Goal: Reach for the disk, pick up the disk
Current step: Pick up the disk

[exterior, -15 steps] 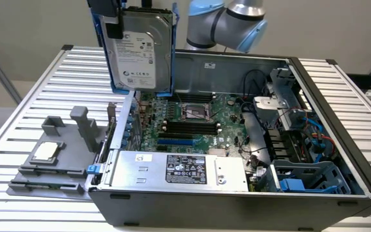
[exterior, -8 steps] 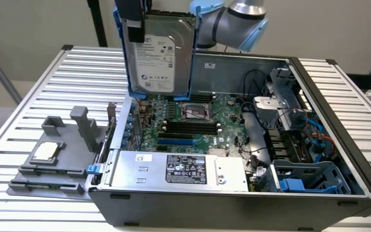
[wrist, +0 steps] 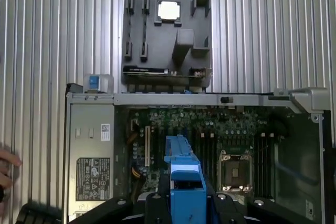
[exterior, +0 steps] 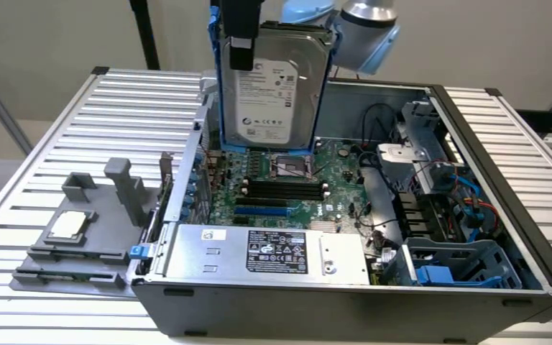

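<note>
Gripper [exterior: 241, 32] holds flat blue-framed metal disk [exterior: 271, 93] (upright) above motherboard [exterior: 281, 180]

Ribbed aluminium table [exterior: 55, 129] carries the open PC case [exterior: 353, 302] and, at the exterior view's left just beside it, a grey fixture tray [exterior: 75, 259] holding a small square silver chip [exterior: 68, 226].

One disk [exterior: 274, 90], perhaps one chip [exterior: 69, 225].
</note>
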